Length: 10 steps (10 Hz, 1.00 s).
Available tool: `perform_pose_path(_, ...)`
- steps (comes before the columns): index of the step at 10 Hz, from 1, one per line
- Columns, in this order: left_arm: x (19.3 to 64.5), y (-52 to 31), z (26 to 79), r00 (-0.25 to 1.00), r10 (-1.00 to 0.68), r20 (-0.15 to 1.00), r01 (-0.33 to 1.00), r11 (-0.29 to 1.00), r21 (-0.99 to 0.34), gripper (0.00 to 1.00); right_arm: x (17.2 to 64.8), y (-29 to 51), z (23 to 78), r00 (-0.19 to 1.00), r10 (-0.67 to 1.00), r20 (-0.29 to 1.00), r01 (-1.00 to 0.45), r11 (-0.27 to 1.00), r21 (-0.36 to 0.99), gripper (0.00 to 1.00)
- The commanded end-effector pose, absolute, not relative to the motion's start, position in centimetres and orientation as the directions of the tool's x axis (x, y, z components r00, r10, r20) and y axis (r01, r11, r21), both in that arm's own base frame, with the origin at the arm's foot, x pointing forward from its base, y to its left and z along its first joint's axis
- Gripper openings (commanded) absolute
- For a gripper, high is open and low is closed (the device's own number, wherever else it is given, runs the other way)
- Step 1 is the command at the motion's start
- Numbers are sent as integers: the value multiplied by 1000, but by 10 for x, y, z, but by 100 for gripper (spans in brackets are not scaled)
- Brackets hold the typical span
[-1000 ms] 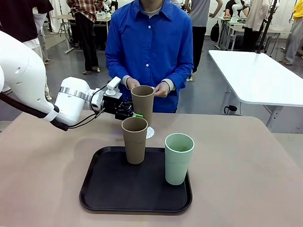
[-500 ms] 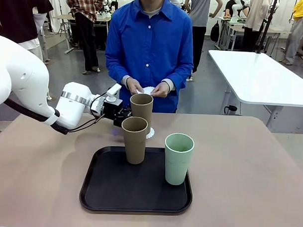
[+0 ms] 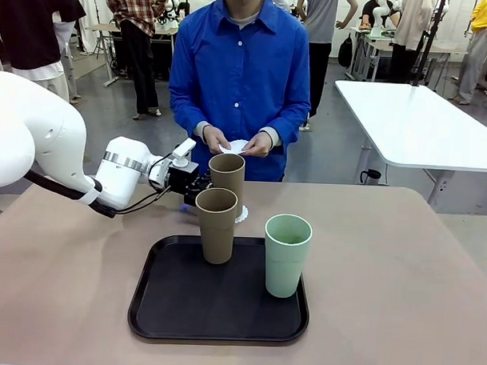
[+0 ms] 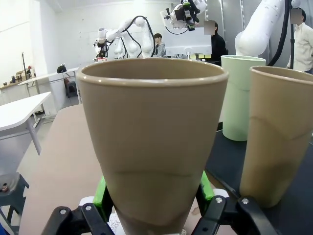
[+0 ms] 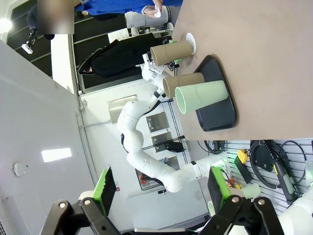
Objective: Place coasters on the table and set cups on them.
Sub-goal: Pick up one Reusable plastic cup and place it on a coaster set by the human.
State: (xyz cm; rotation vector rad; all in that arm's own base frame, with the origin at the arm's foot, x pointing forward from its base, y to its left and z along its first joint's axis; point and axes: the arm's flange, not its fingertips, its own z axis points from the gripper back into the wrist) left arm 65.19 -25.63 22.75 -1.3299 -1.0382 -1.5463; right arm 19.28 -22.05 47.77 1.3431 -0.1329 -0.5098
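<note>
The left hand (image 4: 153,193) is clenched around the base of a tan cup (image 3: 228,172), which stands upright on a coaster (image 3: 242,213) on the counter (image 3: 401,260), at 12 o'clock of the black tray (image 3: 175,308). On that tray stand the other tan cup (image 3: 216,226) and, at its 4 o'clock, the mint cup (image 3: 286,254). The right hand (image 5: 159,191) hangs released, grasping nothing.

Matt tan cup (image 3: 228,175), lacy paper coaster (image 3: 241,214), smooth-topped table (image 3: 400,276), faintly glossy plastic tray (image 3: 175,308)
</note>
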Motion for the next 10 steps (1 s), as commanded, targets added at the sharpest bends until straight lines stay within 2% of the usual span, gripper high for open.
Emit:
perform_pose_path(1, 664, -264, 226, -92, -94, 991, 946, -318, 58, 83, 193, -221, 478, 886, -422, -193, 269, 129, 954, 100)
perform_pose_path(9, 668, -266, 223, -48, -155, 987, 963, -269, 5, 83, 193, -221, 478, 886, -422, -193, 269, 129, 954, 100)
perform_pose_path(10, 670, -266, 221, -35, -157, 987, 963, -268, -8, 88, 193, -221, 478, 886, -422, -193, 269, 129, 954, 100)
